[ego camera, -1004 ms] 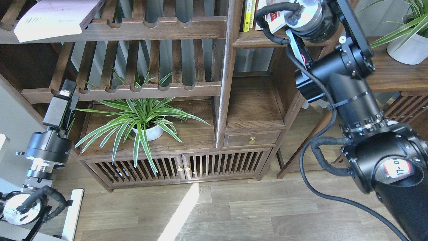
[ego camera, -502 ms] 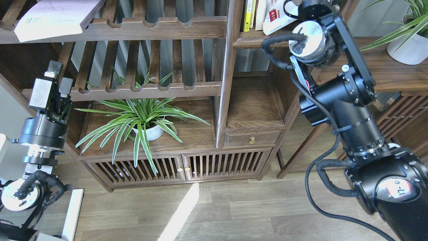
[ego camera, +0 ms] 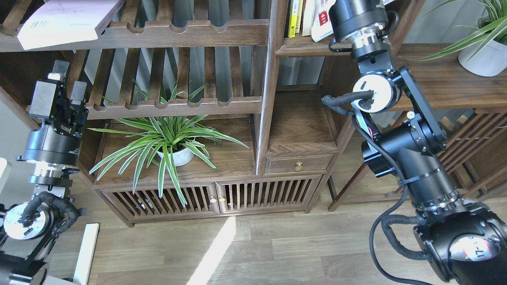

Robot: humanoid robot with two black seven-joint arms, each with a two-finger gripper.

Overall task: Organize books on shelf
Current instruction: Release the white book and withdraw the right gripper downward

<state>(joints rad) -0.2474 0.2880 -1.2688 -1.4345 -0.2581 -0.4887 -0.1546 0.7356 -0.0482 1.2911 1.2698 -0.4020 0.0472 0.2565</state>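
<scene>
A pale lilac-white book point(ego camera: 67, 19) lies flat on the top slatted rack at the upper left. A white book with a small red label point(ego camera: 321, 21) leans on the solid shelf point(ego camera: 305, 50) at the upper right, next to thin yellow upright books point(ego camera: 295, 18). The red-and-dark book is out of view. My left gripper point(ego camera: 59, 85) is open and empty, in front of the left end of the middle slatted rack. My right arm reaches up to that shelf. Only the right gripper's black base point(ego camera: 356, 16) shows, just right of the white book. Its fingers are cut off by the top edge.
A potted spider plant point(ego camera: 170, 142) stands on the low board under the racks. A small drawer point(ego camera: 299, 163) and slatted cabinet doors point(ego camera: 214, 196) are below. A side table point(ego camera: 447, 83) with a white plant pot point(ego camera: 481, 59) stands at the right.
My right arm has moved down; its gripper end still runs off the top edge and the white book shows. My left gripper has risen and shifted left.
</scene>
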